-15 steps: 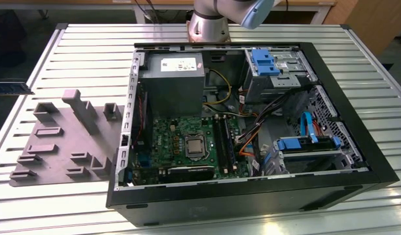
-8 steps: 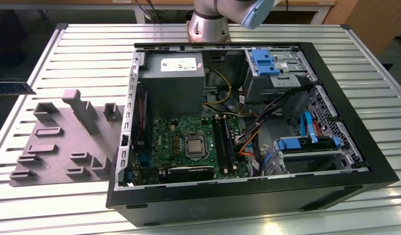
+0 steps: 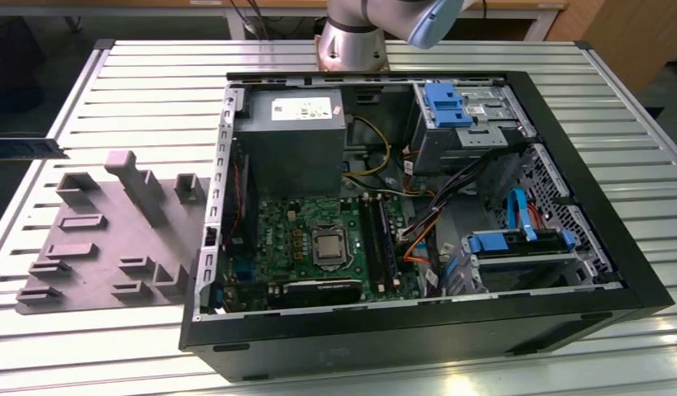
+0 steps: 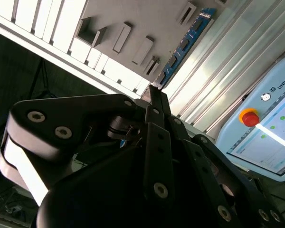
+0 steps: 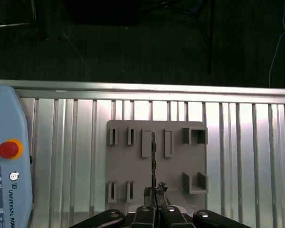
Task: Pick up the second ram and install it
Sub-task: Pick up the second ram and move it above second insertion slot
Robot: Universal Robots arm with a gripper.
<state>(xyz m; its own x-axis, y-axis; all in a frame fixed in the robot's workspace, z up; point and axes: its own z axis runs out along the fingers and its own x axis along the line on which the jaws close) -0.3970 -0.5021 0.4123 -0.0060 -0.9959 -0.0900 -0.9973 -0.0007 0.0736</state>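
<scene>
Gripper (image 5: 155, 191) closed on the second ram (image 4: 185, 42), stick jutting from its tips, near grey tray (image 3: 107, 241) at the exterior view's left.

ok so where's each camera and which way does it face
exterior view: off the arm, high, looking down on the open computer case and grey tray; the arm's base shows behind it.
first wrist view: on the arm, looking down past the jaws, shut on the second ram, at the tray and teach pendant.
second wrist view: on the arm, looking past the black linkage along the ram.
shared: tray in all three; ram and pendant in both wrist views.
</scene>
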